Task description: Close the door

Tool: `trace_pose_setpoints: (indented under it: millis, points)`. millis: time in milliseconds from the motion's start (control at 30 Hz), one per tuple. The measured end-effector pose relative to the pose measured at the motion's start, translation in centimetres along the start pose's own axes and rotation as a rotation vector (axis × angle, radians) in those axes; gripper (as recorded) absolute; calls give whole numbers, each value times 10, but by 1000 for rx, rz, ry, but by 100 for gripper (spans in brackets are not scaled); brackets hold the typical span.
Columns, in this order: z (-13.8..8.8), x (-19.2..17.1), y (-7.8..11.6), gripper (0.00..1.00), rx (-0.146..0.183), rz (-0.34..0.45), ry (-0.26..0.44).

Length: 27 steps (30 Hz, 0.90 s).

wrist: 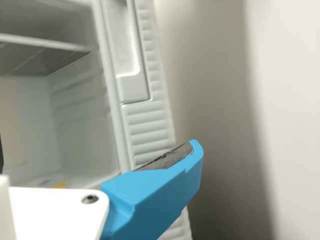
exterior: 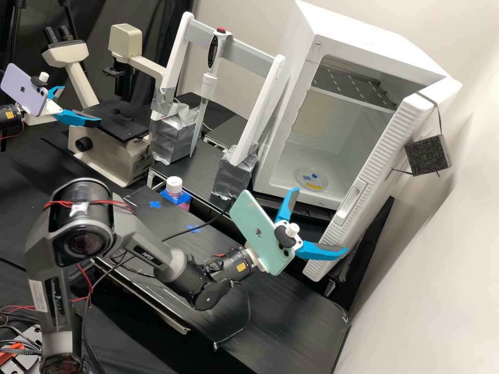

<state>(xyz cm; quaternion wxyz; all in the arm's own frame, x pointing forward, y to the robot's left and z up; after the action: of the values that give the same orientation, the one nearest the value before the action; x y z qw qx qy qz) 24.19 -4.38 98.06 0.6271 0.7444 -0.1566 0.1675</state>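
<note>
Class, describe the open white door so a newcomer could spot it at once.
Find the big white box-shaped cabinet in the high view. Its white door stands open on the right, near the white, blue-fingered claw. Its ribbed edge and long inset white handle set it apart from the cabinet's smooth top.

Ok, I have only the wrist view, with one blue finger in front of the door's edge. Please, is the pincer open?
Observer: Yes. In the high view, the two blue fingers of the pincer stand wide apart.
Operator: Good. Is anything attached to what I must close?
Observer: Yes, a black block hangs from a strap at the upper end of the door.
Operator: And what stands as neighbour?
Observer: Beside the cabinet stands a white frame with a pipette.
</note>
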Motion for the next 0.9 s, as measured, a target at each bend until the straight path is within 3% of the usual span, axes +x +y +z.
trace_pose_setpoints:
  millis: [267, 533, 700, 900]
  points:
    - [-29, -17, 0, 100, 5, -14, 117]
    - [-48, -19, -13, 100, 18, -58, 180]
    - [-41, -28, -10, 100, 13, -39, 148]
    - [-22, -38, 19, 100, -29, 66, 67]
